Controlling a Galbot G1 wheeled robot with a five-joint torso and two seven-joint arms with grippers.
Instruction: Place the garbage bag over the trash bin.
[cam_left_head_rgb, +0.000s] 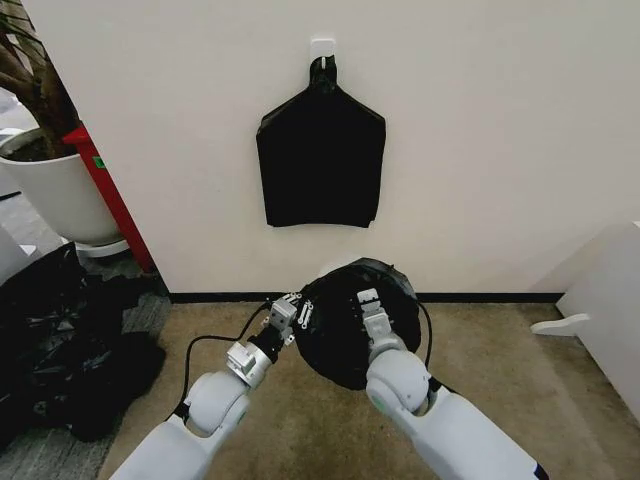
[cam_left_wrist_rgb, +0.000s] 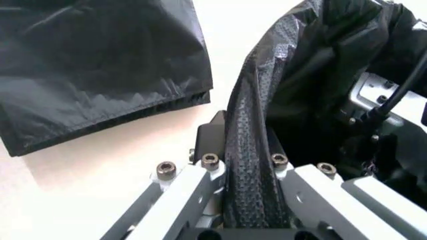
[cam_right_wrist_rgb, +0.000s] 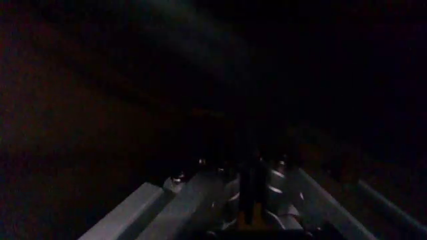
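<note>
The left end effector (cam_left_head_rgb: 297, 312) is clamped on the edge of the thin, glossy black plastic garbage bag (cam_left_head_rgb: 345, 330), held up near the wall. The right end effector (cam_left_head_rgb: 370, 305) reaches inside the bag; its fingers are closed. Thin film could slip or tear if pulled.

The garbage bag (cam_left_head_rgb: 345, 335) is black, thin and crinkly, bunched into a round open shape, held up off the floor just below the flat black bundle (cam_left_head_rgb: 320, 160) on the wall.

garbage bag (cam_left_head_rgb: 345, 335): held up before wall | hanging bag bundle (cam_left_head_rgb: 320, 160): on wall above it | plant pot (cam_left_head_rgb: 55, 185): far left
</note>
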